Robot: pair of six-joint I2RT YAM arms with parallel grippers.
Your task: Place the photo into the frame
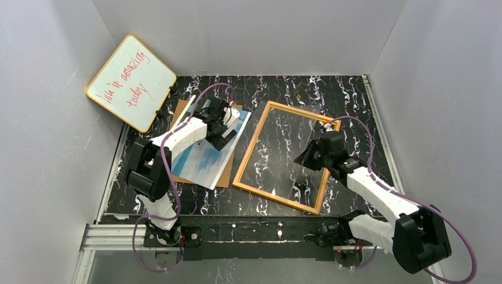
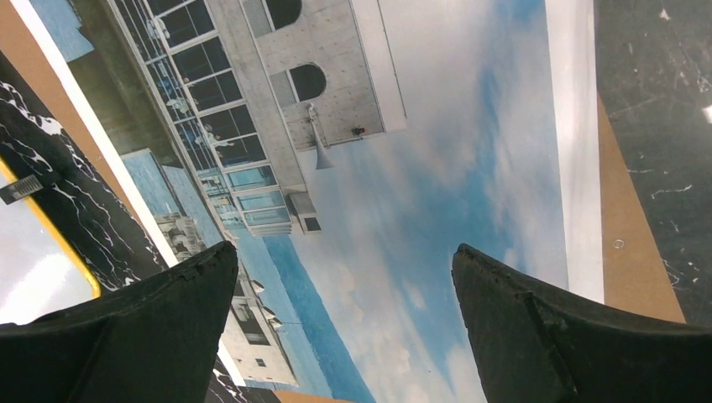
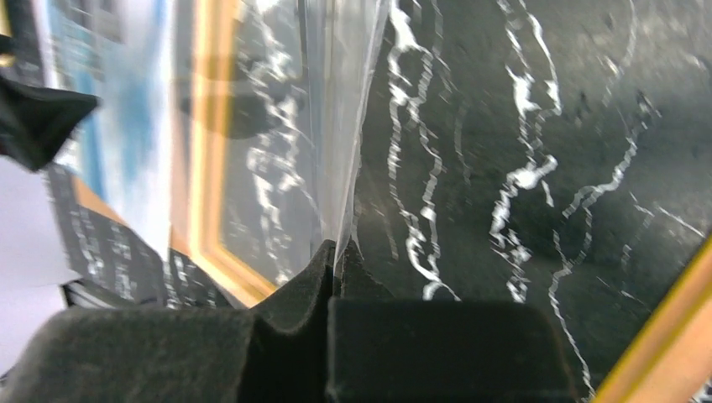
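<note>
Right end effector [image 3: 337, 252] grips clear pane [image 3: 344, 126] by its edge, inside frame [image 1: 249, 151].

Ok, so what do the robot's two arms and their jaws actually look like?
Both the left arm and the right arm have smooth white link shells joined by bulky black joint housings. A purple cable loops out along the left arm, and a second purple cable arcs along the right one. The jaws are matte black and wedge-shaped, with slightly rough edges.
</note>
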